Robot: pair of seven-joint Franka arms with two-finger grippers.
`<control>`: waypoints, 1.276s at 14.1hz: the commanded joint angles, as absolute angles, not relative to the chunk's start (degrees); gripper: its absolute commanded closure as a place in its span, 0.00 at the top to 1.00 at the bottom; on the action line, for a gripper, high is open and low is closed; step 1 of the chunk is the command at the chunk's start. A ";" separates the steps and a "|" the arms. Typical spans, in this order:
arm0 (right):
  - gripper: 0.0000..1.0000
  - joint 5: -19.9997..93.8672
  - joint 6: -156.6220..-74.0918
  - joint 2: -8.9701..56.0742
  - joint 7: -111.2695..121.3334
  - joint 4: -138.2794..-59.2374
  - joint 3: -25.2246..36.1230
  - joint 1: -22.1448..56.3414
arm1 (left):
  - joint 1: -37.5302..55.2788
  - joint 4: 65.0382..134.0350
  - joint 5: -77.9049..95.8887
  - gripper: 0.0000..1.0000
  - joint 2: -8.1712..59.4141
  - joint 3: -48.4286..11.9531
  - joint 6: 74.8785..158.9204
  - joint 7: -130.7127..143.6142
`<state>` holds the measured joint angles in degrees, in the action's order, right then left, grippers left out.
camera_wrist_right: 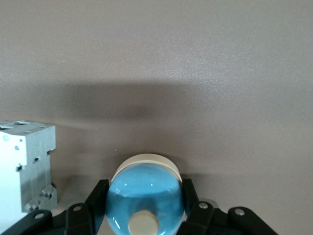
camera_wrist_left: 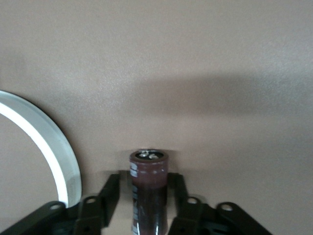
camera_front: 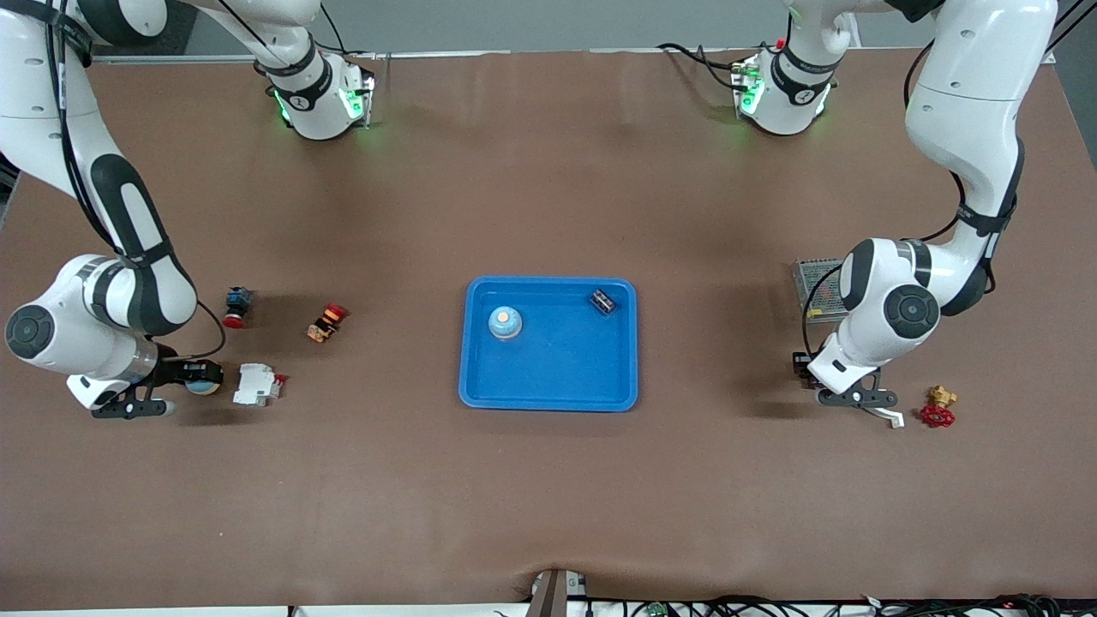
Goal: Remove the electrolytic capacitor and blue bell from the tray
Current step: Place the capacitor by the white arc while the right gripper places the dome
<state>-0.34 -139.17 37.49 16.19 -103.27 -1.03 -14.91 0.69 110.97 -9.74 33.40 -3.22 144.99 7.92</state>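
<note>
Currently right gripper point(camera_wrist_right: 145, 215) clamped on blue bell point(camera_wrist_right: 145, 196) beside white breaker point(camera_wrist_right: 24, 166), left gripper point(camera_wrist_left: 146, 205) opening around dark capacitor point(camera_wrist_left: 148, 188), blue tray point(camera_front: 548, 390) mid-table.

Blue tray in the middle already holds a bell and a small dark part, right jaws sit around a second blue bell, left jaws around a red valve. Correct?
Not quite. The left gripper has its jaws on either side of a dark brown cylindrical capacitor, as the left wrist view shows; the red-handled brass valve lies on the table beside it, untouched. The rest is right.
</note>
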 commanded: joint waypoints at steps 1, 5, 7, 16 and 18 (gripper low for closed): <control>0.00 -0.97 -140.10 35.68 16.88 -105.56 -2.02 -16.43 | 0.70 109.87 -10.81 1.00 32.44 -3.51 144.41 7.91; 0.00 -0.97 -140.19 36.12 16.79 -105.56 -2.02 -16.79 | 1.31 102.42 -9.85 1.00 30.76 -4.13 131.00 8.52; 0.77 -0.97 -140.36 36.12 16.79 -105.47 -2.02 -16.87 | 2.37 96.62 -9.84 1.00 30.85 -4.92 121.77 11.14; 1.00 -0.35 -128.98 32.08 12.42 -100.57 -2.37 -13.72 | 3.95 85.96 -7.65 1.00 30.06 -15.02 107.58 39.50; 1.00 -0.35 -120.97 30.51 5.23 -96.96 -2.37 -10.74 | 4.13 85.00 -7.91 1.00 30.58 -17.57 107.67 50.66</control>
<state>-0.32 -127.14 33.08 11.31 -99.14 -2.31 -13.51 4.03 86.65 -8.56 30.33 -15.88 109.18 42.88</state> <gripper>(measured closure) 0.000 0.000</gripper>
